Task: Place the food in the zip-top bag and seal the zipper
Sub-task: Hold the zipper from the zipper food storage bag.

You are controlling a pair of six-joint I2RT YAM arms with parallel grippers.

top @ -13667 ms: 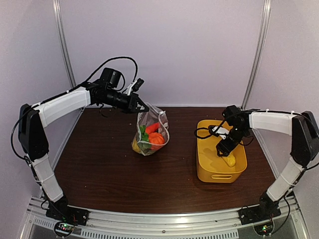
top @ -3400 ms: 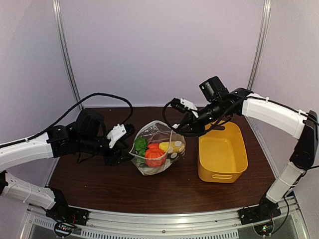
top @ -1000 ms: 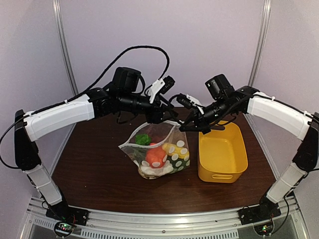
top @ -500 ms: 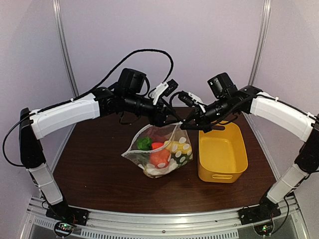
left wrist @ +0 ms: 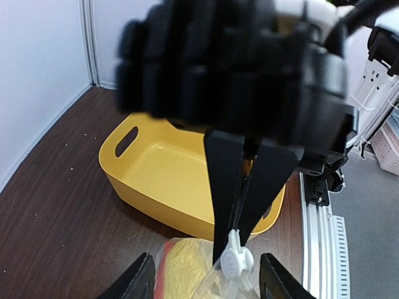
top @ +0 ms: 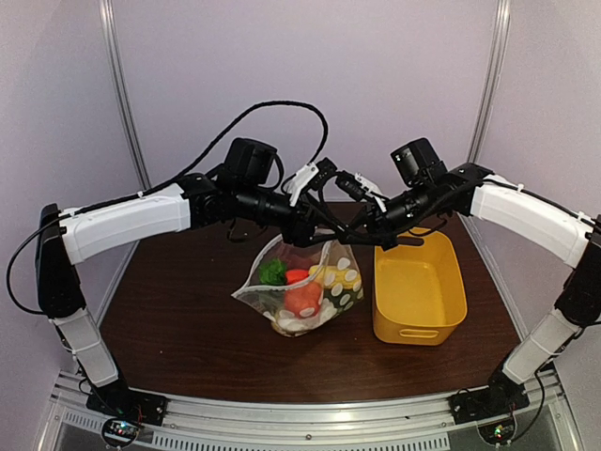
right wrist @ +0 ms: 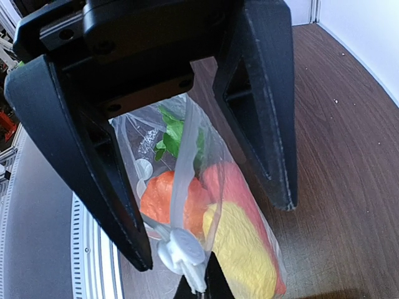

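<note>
The zip-top bag [top: 340,287], clear with pale dots, sags with its belly on the dark table [top: 188,319], just left of the yellow basket [top: 413,329]. All the food [top: 310,291] that shows is inside the bag. A round orange-red piece lies at the bottom, with a smaller red piece above it. A yellow piece [top: 327,276] sits on the basket side and a green piece [top: 273,272] on the other. Loading looks done, and sealing is the step in hand.

Further back and higher, the bag's mouth is held up. The right gripper [left wrist: 242,233] is clenched on the bag's top edge, its tips right against the white slider [right wrist: 181,250] at the end of the zipper [right wrist: 159,233]. The left gripper [right wrist: 212,232] is released. Its fingers stand wide on either side of the slider and seem to touch neither it nor the film. Whether the track beyond the slider is already joined I cannot tell.

The risks come from how crowded that corner is:
- **Missed slider:** the tab is small and sits against the right fingertips, so the left jaws may shut on loose film or strike the other gripper.
- **Lost hold:** if the slider binds on bunched plastic, a pull would drag the whole bag and could tear it out of the thin pinch.
- **Spill:** with the mouth unsealed, a dropped bag could tip food onto the table.
</note>
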